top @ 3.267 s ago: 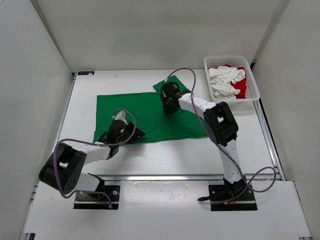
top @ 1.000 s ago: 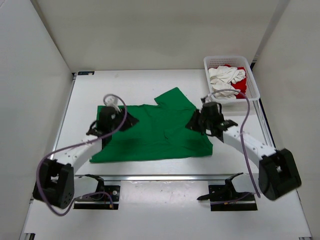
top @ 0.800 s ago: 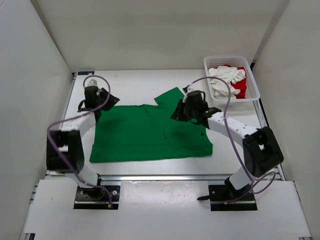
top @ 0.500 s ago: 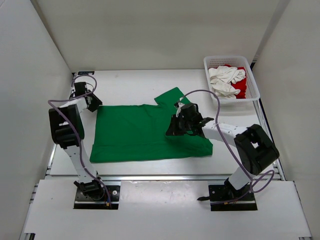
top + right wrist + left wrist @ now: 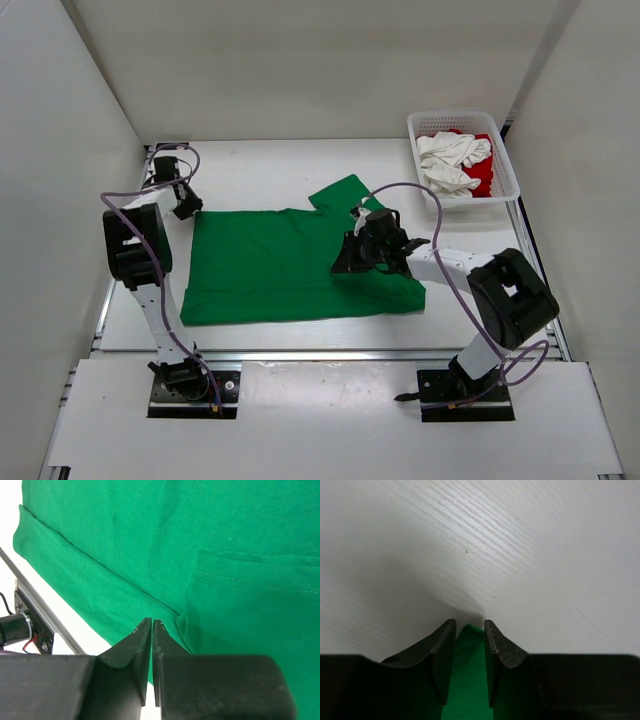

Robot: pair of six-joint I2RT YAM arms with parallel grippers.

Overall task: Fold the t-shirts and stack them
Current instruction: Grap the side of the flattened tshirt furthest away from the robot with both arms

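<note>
The green t-shirt (image 5: 285,265) lies spread flat on the white table, one sleeve (image 5: 345,192) pointing to the far side. My left gripper (image 5: 187,207) is at the shirt's far left corner; in the left wrist view the left gripper (image 5: 470,623) is closing on a strip of the green cloth (image 5: 470,680). My right gripper (image 5: 343,265) hovers low over the shirt's right half; in the right wrist view the right gripper (image 5: 152,620) is shut with nothing between the fingers, above a fold in the green cloth (image 5: 150,540). The white t-shirt (image 5: 450,160) and the red t-shirt (image 5: 484,178) lie crumpled in the basket.
The white mesh basket (image 5: 465,117) stands at the far right corner of the table. White walls enclose the table on the left, back and right. A metal rail (image 5: 330,352) runs along the near edge.
My left arm has swung from the shirt's left side out to its far left corner. My right gripper has moved a little toward the near side.
</note>
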